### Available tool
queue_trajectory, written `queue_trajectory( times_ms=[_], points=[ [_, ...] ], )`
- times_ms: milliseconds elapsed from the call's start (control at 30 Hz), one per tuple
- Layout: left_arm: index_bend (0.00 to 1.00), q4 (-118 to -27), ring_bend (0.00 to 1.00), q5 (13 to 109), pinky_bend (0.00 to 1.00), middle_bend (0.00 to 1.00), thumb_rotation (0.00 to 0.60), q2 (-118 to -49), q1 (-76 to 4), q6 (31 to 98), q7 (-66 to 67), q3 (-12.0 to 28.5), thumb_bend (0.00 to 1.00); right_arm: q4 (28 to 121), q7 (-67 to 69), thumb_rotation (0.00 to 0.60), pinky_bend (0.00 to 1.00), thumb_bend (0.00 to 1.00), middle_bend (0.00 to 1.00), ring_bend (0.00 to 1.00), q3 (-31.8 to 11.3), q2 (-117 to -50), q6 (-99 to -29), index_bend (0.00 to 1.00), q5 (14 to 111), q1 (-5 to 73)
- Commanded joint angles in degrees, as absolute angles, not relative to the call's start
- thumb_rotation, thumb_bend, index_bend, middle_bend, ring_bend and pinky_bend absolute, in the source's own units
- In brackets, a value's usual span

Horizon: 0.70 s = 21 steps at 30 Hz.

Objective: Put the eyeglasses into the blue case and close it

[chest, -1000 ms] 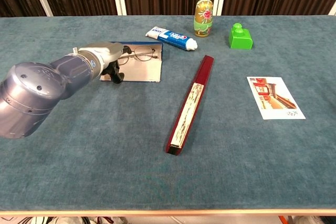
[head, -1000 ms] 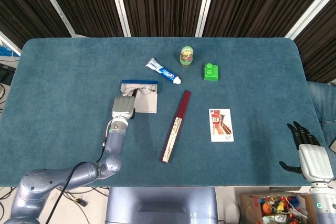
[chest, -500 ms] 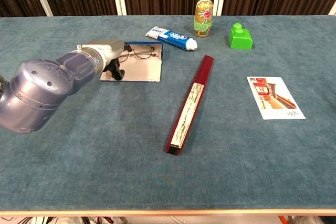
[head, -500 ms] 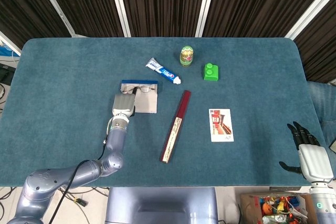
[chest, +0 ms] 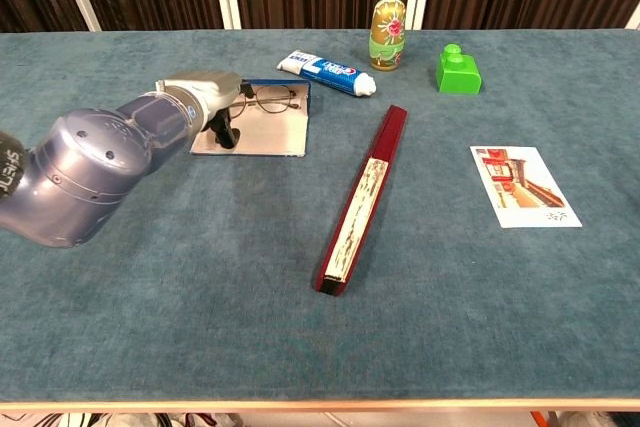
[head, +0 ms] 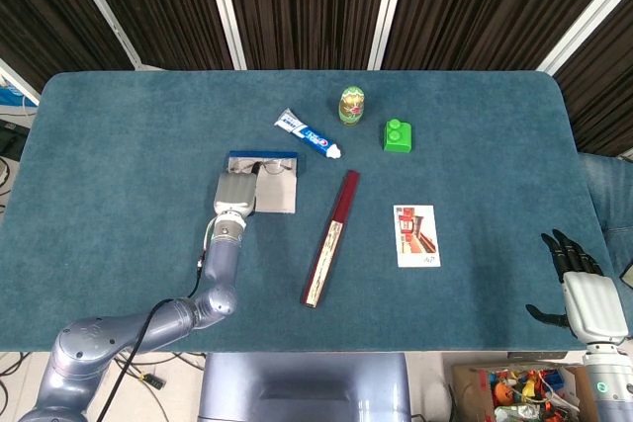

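The blue case (head: 280, 199) lies open on the table, grey lining up, its blue edge at the far side. The eyeglasses (chest: 268, 100) rest inside it along that far edge, also seen as thin wire eyeglasses (head: 269, 170) in the head view. My left hand (head: 235, 195) hovers over the case's left part; in the chest view the left hand (chest: 212, 97) has dark fingers (chest: 225, 133) hanging down onto the lining of the case (chest: 275, 133). Whether they grip anything is hidden. My right hand (head: 584, 289) hovers over the table's near right corner, fingers apart and holding nothing.
A toothpaste tube (head: 309, 133), a nesting doll (head: 352, 105) and a green block (head: 398, 135) stand behind the case. A long red box (head: 330, 237) lies diagonally to its right, and a picture card (head: 416, 235) further right.
My left hand and forearm have edged slightly right and further onto the case. The eyeglasses, the case and my right hand have stayed put.
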<state>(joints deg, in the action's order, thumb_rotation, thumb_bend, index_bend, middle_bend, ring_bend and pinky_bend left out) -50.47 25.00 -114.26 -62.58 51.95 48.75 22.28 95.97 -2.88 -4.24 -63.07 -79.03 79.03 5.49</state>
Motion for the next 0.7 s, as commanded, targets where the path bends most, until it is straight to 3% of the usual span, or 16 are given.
queue_trajectory(
  times_ms=[33,500,700],
  points=[
    [0.0,-49.9,0.81,25.0,0.84,0.75,0.6,-114.6,-62.9,51.8,49.2,22.3,0.53,96.0,-2.9,0.6,0.18,0.06,0.0,0.09,-4.2,-63.1,-79.0,0.04,79.0,5.5],
    [0.0,-46.5,0.82,25.8,0.84,0.75,0.6,-116.3,-64.1,52.1,49.8,23.6,0.53,96.2,-3.1,0.6,0.18,0.06,0.0,0.09,-4.3,-63.0,-78.8,0.04,78.5,5.5],
    [0.0,-49.0,0.82,26.8,0.84,0.74,0.6,-115.8,-63.2,52.5,50.3,22.9,0.53,96.2,-3.3,0.6,0.18,0.06,0.0,0.09,-4.4,-63.1,-78.9,0.04,78.4,5.5]
  ],
)
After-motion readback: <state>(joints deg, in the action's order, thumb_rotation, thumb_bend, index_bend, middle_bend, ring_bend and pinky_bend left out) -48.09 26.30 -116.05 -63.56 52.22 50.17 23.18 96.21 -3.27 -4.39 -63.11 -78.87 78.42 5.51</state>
